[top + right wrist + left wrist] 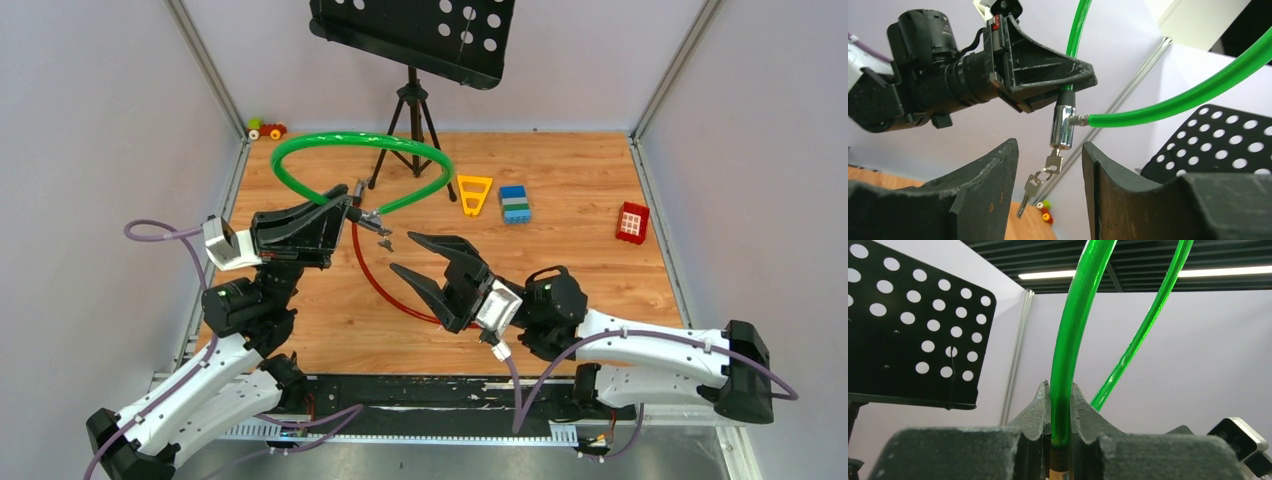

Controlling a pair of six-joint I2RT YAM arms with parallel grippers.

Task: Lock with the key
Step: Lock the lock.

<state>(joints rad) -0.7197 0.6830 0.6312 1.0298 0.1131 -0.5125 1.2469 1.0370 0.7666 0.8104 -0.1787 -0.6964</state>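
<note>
Key [1053, 161] hangs seated under the chrome lock barrel [1062, 125], which your left gripper [1060, 395] clamps by the green cable [1068, 340] just above, likely steadying it for your spread-open right gripper [408, 253] below.

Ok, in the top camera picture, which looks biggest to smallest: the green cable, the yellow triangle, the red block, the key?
1. green cable, a big loop, easily the largest.
2. yellow triangle and red block: they look about the same size, so I won't rank them.
3. key, by far the tiniest.
</note>
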